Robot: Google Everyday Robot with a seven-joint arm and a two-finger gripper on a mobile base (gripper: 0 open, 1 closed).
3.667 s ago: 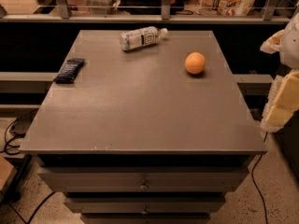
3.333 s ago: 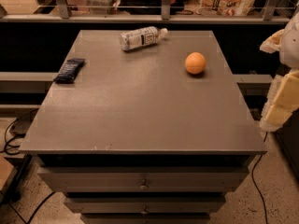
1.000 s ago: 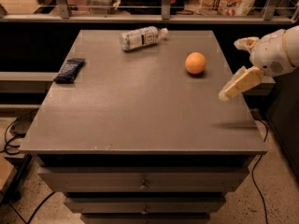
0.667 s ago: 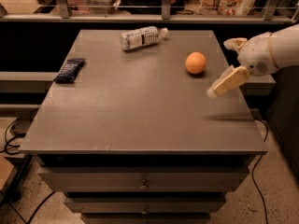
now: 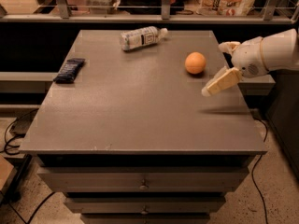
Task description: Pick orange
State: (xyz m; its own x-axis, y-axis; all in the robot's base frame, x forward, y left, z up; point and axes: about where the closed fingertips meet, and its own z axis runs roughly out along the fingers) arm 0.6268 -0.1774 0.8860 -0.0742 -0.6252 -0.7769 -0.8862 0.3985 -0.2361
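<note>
Grey tabletop (image 5: 140, 106) before a railing (image 5: 165, 3), orange (image 5: 195, 63) just beside the unclenched claw (image 5: 212, 69) above its right edge.

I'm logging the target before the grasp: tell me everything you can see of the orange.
The orange is a small round fruit with smooth, matte orange skin, and it looks whole. It rests on the grey table, towards its far right part in this view. Nothing else touches it: the gripper hovers just right of it, fingers open, not around it.

On the table (image 5: 140, 115) — a toppled clear bottle (image 5: 140, 37), a dark packet (image 5: 69, 70).
</note>
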